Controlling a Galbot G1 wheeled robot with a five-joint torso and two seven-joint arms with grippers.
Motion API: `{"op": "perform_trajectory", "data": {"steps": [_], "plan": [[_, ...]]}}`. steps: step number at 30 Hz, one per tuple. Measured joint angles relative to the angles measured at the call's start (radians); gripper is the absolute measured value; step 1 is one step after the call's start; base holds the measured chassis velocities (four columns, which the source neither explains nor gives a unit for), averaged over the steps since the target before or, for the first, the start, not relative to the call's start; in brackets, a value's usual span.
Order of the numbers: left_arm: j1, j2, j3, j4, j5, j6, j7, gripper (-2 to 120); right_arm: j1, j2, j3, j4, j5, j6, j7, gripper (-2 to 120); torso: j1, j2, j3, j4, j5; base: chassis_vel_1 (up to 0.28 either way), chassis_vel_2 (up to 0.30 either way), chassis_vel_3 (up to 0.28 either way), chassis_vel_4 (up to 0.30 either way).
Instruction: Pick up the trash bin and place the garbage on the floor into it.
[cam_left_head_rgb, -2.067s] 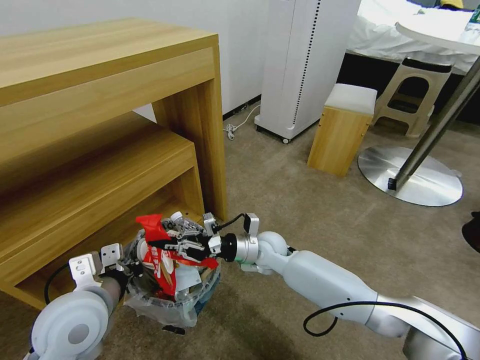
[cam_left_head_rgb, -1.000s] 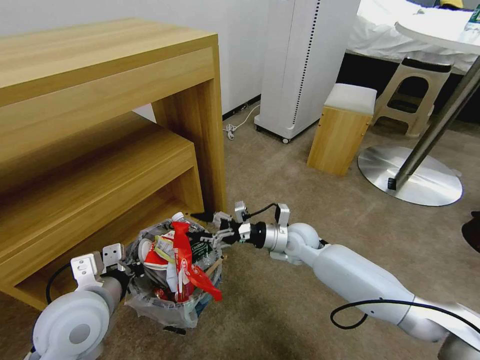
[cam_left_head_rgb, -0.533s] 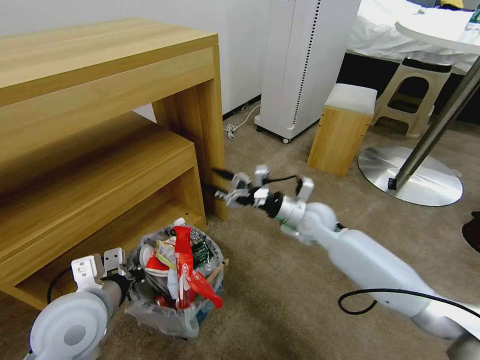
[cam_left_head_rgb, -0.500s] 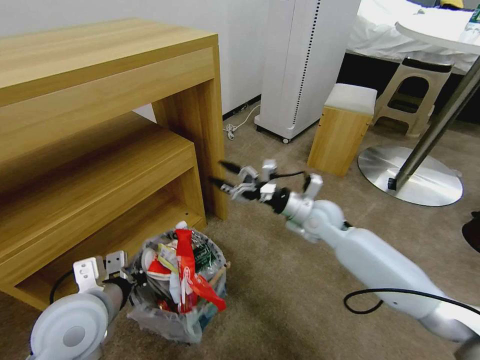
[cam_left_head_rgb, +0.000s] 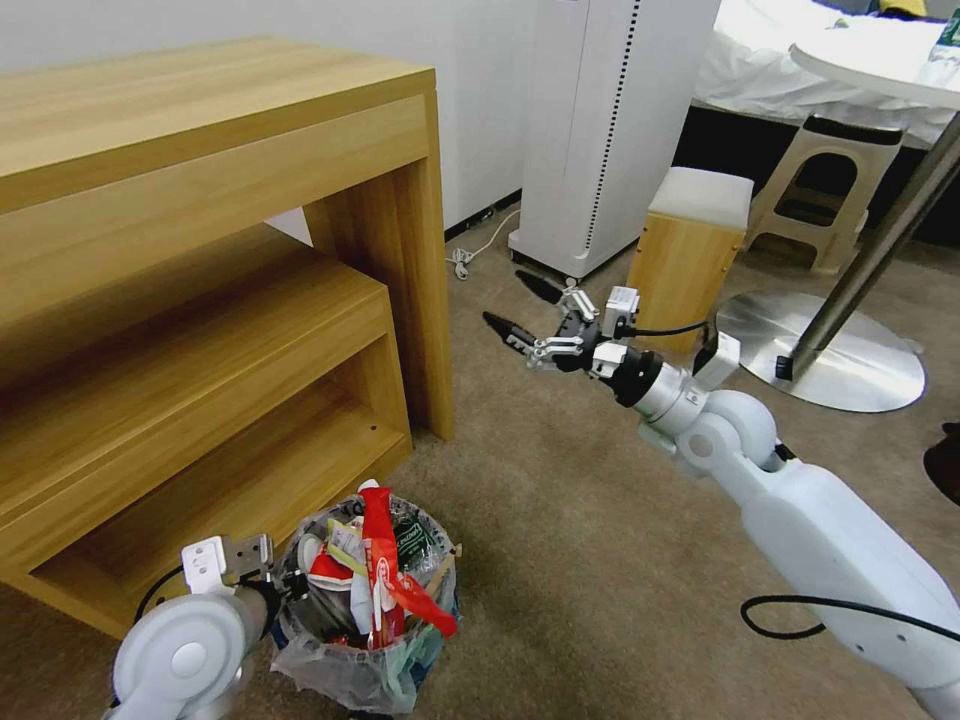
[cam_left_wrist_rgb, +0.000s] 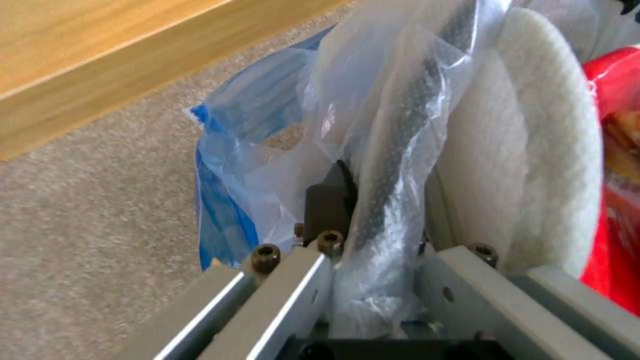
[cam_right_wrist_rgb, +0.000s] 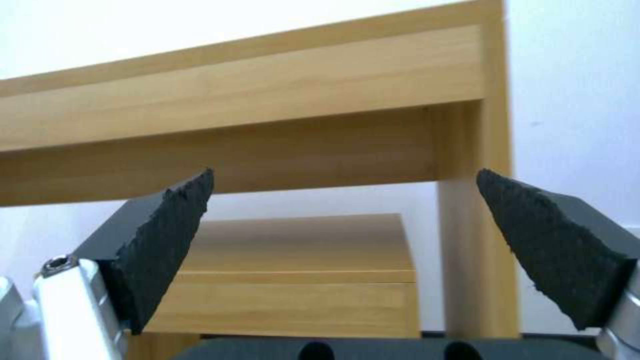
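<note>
The right end effector (cam_left_head_rgb: 520, 305) is spread wide and holds nothing; it hangs in the air above the floor (cam_left_head_rgb: 600, 520), well up and away from the trash bin (cam_left_head_rgb: 368, 610), its dark fingertips (cam_right_wrist_rgb: 170, 227) pointing toward the wooden worktop (cam_left_head_rgb: 210, 130). From its wrist the leg and lower shelf of that worktop show between the two pads. The left end effector (cam_left_wrist_rgb: 373, 240) is clamped on the rim of the trash bin, with the crinkly clear liner bunched between its fingers and blue plastic hanging beside it. The trash bin sits low at the robot's left, just beside the worktop's lower shelf, and is heaped with garbage (cam_left_head_rgb: 375, 575): a red wrapper (cam_left_head_rgb: 385, 570) stands up out of the pile, a white slipper (cam_left_wrist_rgb: 533, 150) presses against the inside of the rim, and red-white packets crowd around them. Farther off stand a small wooden stool (cam_left_head_rgb: 685, 255) and a tall white appliance (cam_left_head_rgb: 610, 120).
</note>
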Motion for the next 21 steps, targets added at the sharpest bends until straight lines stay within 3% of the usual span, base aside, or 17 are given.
{"op": "perform_trajectory", "data": {"steps": [12,21], "plan": [[0.001,-0.013,0.005,0.019,0.03,-0.002,0.041,0,-0.113,0.018,0.134,0.038,-0.023,-0.002,0.004,100,0.0,0.0,0.0,0.0,-0.0002,0.0,0.0,0.0,0.0],[0.024,0.028,-0.026,-0.06,0.076,-0.002,0.029,30,-0.174,0.024,0.226,0.064,-0.052,-0.004,0.022,100,0.0,0.0,0.0,-0.0001,-0.0003,0.0,0.0,0.0,0.0]]}}
